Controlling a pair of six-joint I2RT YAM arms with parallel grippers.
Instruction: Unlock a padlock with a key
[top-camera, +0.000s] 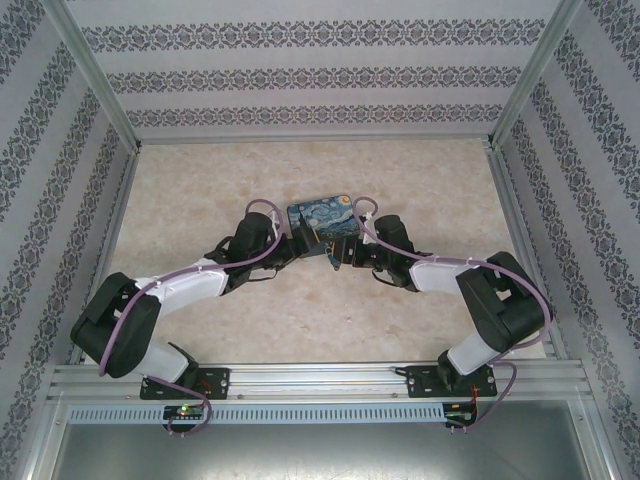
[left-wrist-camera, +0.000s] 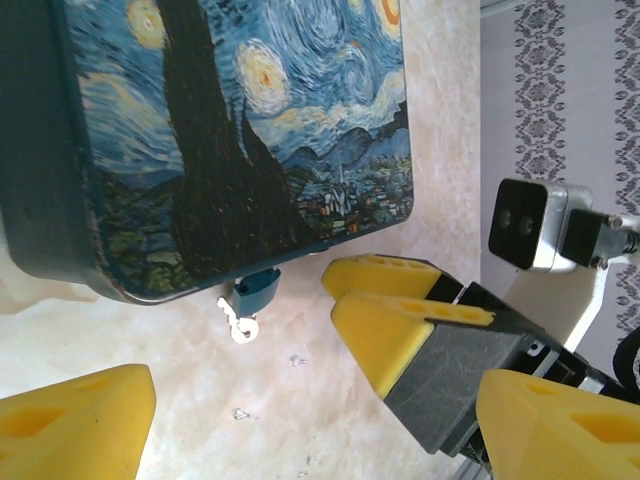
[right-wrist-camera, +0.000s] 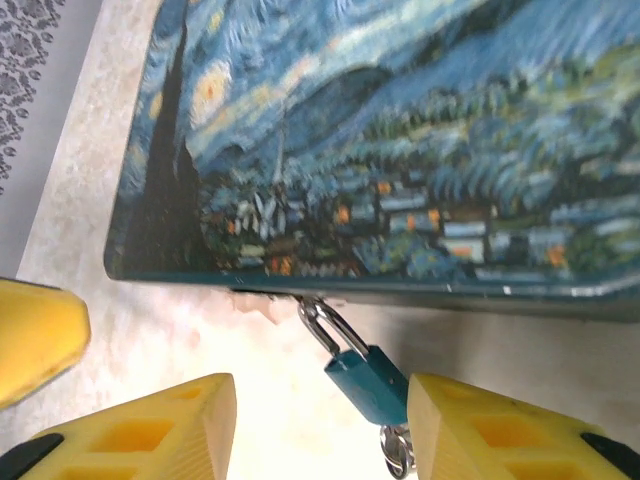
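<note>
The key (right-wrist-camera: 397, 453) is cut off by the bottom edge.

I can read no lettering, number or brand anywhere in my feeds. The tin box (left-wrist-camera: 250, 130) carries only a painted night-sky scene of swirls, stars and a village. The padlock (right-wrist-camera: 365, 385) shows my right wrist camera a plain blue face.

The padlock (right-wrist-camera: 365, 385) is blocked on its far side by the tin (right-wrist-camera: 400, 150); bare table (top-camera: 320, 320) is left open on the near side.
</note>
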